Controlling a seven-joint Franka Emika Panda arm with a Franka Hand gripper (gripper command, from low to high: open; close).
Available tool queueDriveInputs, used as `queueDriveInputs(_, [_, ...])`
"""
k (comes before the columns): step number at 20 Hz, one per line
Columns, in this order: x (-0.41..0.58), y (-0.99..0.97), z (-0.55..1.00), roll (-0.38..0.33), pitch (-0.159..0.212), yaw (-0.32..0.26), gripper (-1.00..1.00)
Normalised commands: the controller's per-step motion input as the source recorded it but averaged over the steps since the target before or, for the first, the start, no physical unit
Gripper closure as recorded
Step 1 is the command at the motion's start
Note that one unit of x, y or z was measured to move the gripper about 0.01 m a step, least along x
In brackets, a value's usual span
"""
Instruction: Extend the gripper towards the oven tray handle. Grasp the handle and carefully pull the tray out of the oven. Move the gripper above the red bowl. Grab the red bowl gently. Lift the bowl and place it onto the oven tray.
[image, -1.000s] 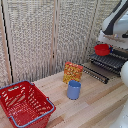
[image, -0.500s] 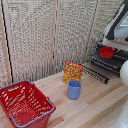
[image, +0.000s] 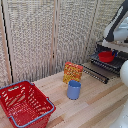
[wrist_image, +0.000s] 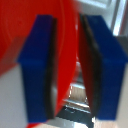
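Observation:
The red bowl (image: 106, 56) is low over or resting on the dark wire tray (image: 114, 63), which sticks out of the oven (image: 120, 50) at the exterior view's right; I cannot tell if they touch. My gripper (image: 107, 48) is right above the bowl, shut on its rim. In the wrist view the blue fingertips (wrist_image: 37, 65) clamp the red bowl's rim (wrist_image: 67, 55) between them, with thin metal bars (wrist_image: 75, 97) just beyond. The white and black arm hides most of the oven.
The oven's lowered door (image: 96, 73) slopes down in front of the tray. A blue cup (image: 74, 90) and a yellow-orange box (image: 72, 72) stand mid-table. A big red mesh basket (image: 25, 102) sits at the exterior view's left. Slatted screens stand behind.
My gripper has carried the red bowl down and toward the exterior view's right, from above the oven's mouth to just over the tray.

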Motion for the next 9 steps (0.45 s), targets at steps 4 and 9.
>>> queueDriveInputs(4, [0.012,-0.14,0.25,0.0,0.0,-0.001,-1.0])
queueDriveInputs(9, [0.051,-0.07,0.6,0.0,0.016,-0.036,-1.0])
